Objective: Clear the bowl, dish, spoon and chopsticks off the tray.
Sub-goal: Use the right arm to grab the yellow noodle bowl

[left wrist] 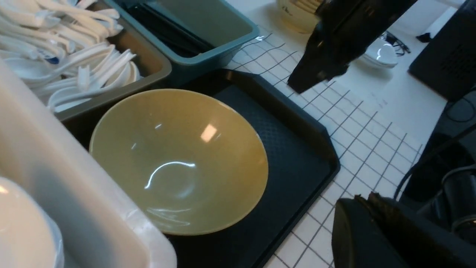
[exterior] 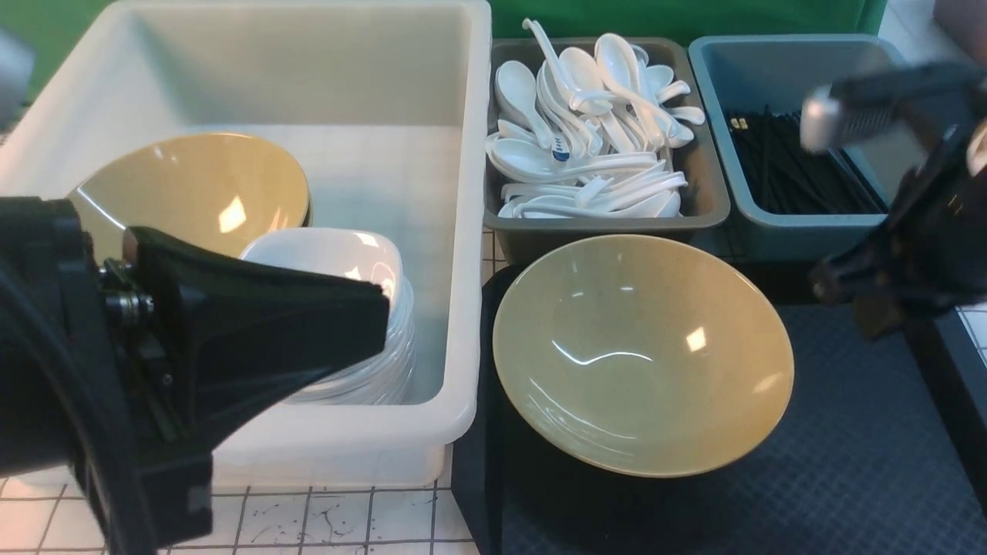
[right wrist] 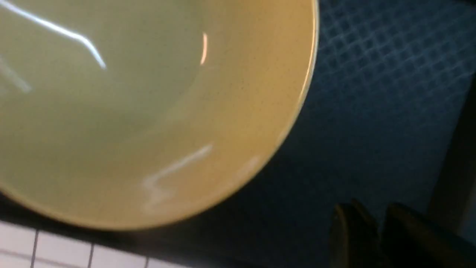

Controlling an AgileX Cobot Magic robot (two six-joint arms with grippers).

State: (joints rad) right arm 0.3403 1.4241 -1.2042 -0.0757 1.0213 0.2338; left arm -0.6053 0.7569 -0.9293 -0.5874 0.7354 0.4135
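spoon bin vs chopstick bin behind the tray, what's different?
Colour: the spoon bin is grey-brown, the chopstick bin blue-grey.
Contents: the spoon bin holds a heap of white spoons, the chopstick bin a low layer of black chopsticks.
Place: the spoon bin sits next to the white tub, the chopstick bin on its other side, further right.
Shared: both are rectangular open bins, side by side behind the tray.

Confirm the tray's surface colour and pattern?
The tray is black with a fine diamond texture, clearest in right wrist view.
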